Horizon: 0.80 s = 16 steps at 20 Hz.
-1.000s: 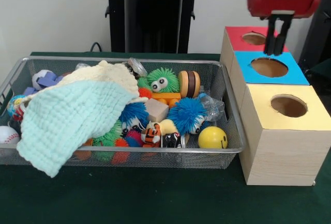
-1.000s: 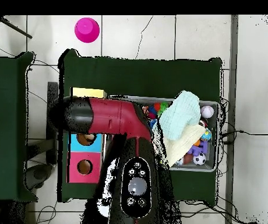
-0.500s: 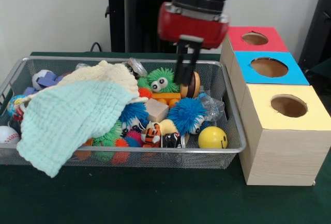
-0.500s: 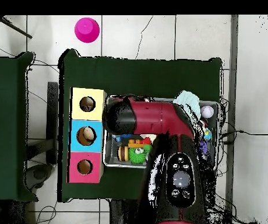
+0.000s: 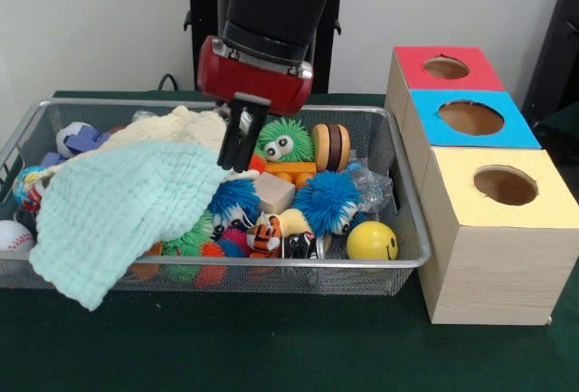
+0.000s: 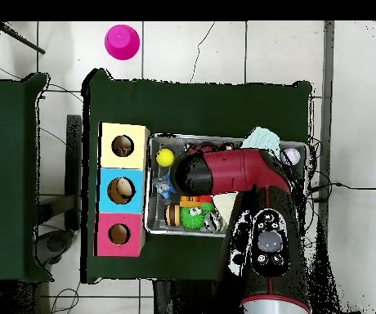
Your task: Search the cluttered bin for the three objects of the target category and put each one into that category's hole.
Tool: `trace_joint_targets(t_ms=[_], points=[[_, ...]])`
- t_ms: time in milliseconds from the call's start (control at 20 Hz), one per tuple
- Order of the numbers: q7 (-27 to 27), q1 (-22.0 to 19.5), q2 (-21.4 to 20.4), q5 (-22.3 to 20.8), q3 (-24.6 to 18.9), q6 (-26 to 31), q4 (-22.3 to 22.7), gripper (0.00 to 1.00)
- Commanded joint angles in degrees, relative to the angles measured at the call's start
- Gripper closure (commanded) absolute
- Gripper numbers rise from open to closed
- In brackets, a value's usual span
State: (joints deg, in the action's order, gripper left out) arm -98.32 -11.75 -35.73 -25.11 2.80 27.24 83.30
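Observation:
The wire mesh bin (image 5: pixel 271 263) holds a heap of toys and two cloths. One clear crinkly plastic wad (image 5: pixel 373 189) lies at the bin's right side, next to a blue spiky ball. Another clear wad (image 5: pixel 240 117) shows at the back rim. No third wad shows. My gripper (image 5: pixel 239 164) hangs over the bin's middle, its tips at the edge of the cream cloth, fingers close together and empty. The hole (image 5: pixel 505 185) in the yellow-topped box is uncovered; it also shows in the overhead view (image 6: pixel 123 148). In the overhead view my arm (image 6: pixel 224 173) hides the gripper.
A light blue towel (image 5: pixel 127 211) and a cream cloth (image 5: pixel 181 129) cover the bin's left half. Spiky balls, a yellow smiley ball (image 5: pixel 372 241) and a wooden block (image 5: pixel 273 193) lie nearby. The blue-topped box (image 5: pixel 470 118) and red-topped box (image 5: pixel 445 67) stand behind the yellow one.
My gripper has swung from above the red and blue boxes leftward across the bin and come down to the cream cloth's edge. Nothing in the bin has moved.

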Motion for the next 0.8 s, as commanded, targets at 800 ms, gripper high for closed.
trace_joint_targets(t_ms=[800], points=[[16.01,-8.01,-0.39,-12.11,-6.44,4.77,6.5,1.0]])
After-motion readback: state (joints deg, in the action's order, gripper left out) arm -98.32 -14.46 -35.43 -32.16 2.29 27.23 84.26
